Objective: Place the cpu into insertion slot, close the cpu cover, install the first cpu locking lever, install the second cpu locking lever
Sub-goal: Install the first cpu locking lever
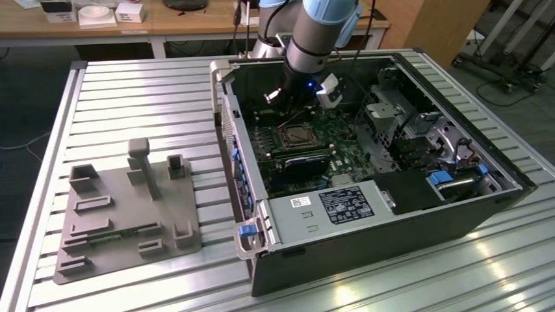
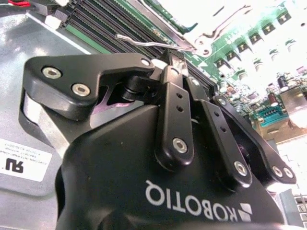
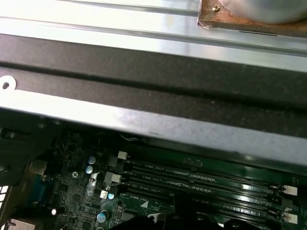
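so the black two-finger gripper (image 1: 299, 106) hangs inside the open black computer case (image 1: 364, 253), upper middle of the exterior view, fingers (image 2: 172, 81) pinched together with a thin silvery wire lever (image 2: 153, 43) just past the tips, and the square dark metal-rimmed insertion slot (image 1: 297, 135) sits mid-frame on the green motherboard (image 1: 347, 155), right below it

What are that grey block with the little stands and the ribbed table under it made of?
The grey block looks like matte plastic, perhaps moulded or printed: uniform dull grey, no shine. The table seems to be aluminium slats: pale, silvery, with light glinting along the ribs.
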Motion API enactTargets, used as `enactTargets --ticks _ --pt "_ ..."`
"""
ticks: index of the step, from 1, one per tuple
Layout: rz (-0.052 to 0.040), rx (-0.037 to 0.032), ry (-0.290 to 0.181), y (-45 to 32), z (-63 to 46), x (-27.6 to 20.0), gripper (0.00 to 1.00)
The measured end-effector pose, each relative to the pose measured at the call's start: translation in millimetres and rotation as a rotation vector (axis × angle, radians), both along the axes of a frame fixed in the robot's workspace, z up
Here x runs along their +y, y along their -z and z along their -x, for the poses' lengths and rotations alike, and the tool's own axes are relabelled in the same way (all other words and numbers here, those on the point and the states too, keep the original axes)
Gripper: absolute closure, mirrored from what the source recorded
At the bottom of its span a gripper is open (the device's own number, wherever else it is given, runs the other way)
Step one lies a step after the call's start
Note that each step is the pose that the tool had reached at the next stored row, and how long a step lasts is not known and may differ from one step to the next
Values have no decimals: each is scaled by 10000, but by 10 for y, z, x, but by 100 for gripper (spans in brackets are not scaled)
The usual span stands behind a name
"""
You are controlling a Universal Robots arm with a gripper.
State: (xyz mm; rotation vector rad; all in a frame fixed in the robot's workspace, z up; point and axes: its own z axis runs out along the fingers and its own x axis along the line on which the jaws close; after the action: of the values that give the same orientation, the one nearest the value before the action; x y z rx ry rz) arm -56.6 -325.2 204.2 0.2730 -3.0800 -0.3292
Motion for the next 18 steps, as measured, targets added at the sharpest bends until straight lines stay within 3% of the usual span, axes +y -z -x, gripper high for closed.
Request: enactTargets --ticks 7,18 --pt "165 1 -2 0 0 -3 89" --pt "170 1 -65 -8 0 24 89"
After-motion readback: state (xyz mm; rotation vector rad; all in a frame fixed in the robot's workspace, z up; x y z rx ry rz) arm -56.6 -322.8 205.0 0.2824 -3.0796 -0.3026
